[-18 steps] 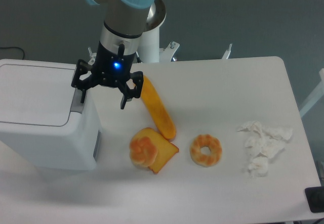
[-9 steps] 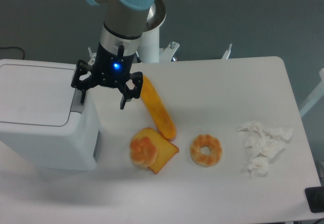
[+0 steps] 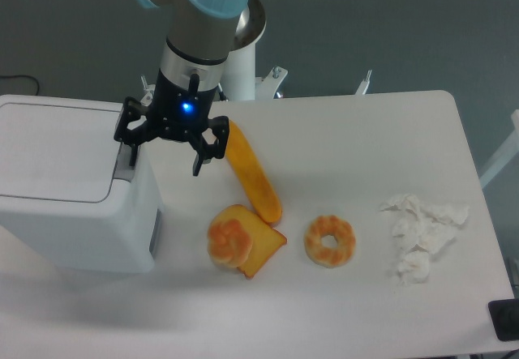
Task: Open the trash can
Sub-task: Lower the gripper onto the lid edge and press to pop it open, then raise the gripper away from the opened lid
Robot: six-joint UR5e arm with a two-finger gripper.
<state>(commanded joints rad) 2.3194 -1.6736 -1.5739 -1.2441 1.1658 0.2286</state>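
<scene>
The trash can (image 3: 69, 185) is sitting at the table's (image 3: 365, 132) left edge, lid down, its grey push tab (image 3: 123, 164) facing right. The gripper (image 3: 162, 155) is hanging with jaws spread, one finger (image 3: 130, 142) just over the tab, the other over bare tabletop beside a long bread roll (image 3: 253, 174). The arm is reaching down at a slant from above.

White trash can (image 3: 57, 181) with a grey tab, white bench (image 3: 365, 140), black gripper (image 3: 166, 155) lit blue, orange-yellow baguette (image 3: 253, 174), golden doughnut (image 3: 330, 241), white crumpled tissue (image 3: 422, 233)
</scene>
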